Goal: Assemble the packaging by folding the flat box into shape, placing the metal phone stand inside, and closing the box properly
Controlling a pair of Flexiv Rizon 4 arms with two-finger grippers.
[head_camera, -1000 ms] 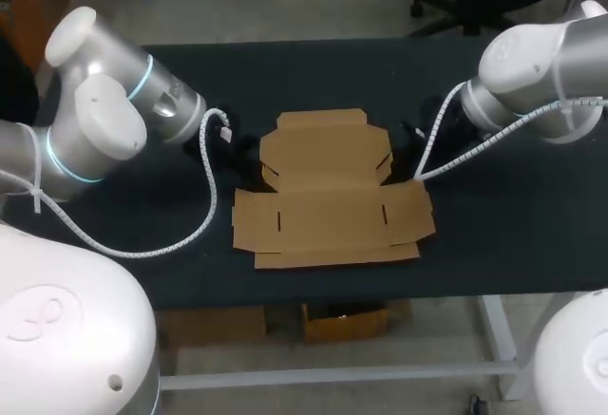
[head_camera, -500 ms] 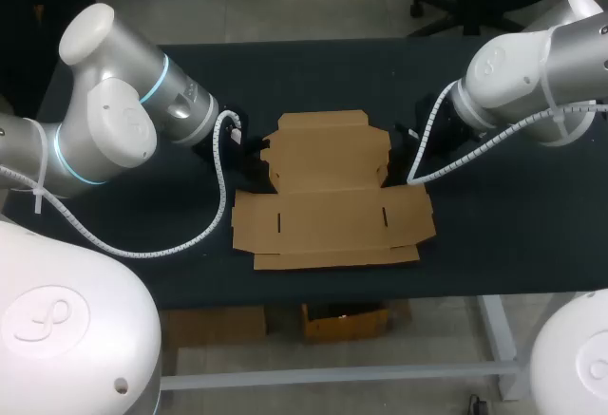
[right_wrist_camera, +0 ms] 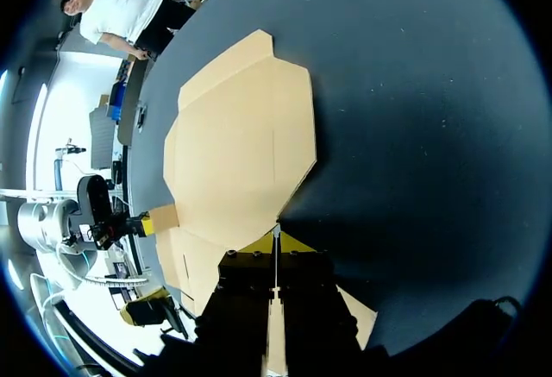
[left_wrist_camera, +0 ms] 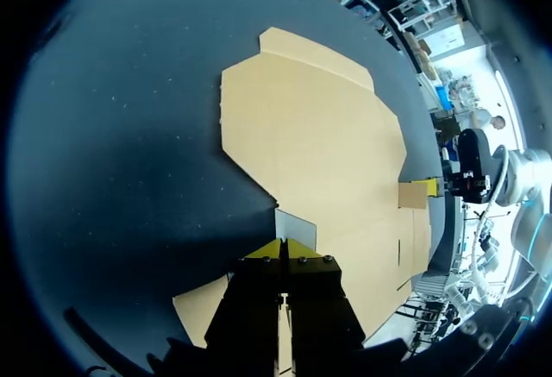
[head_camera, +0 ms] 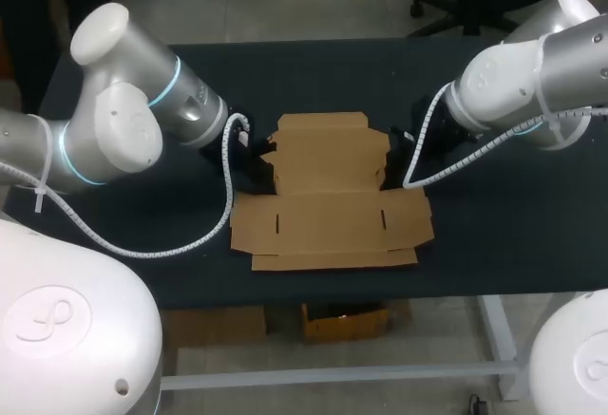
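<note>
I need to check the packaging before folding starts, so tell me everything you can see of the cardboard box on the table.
The cardboard box is plain brown, unfolded and almost flat on the black table, with creased panels, slits and a tabbed far flap. Nothing lies on it. The left gripper and right gripper each seem to push with closed fingertips against a thin side flap at its opposite edges.

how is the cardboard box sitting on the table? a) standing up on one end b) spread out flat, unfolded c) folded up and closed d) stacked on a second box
b: the cardboard box lies spread open on the table, its panels laid out, not closed.
</note>
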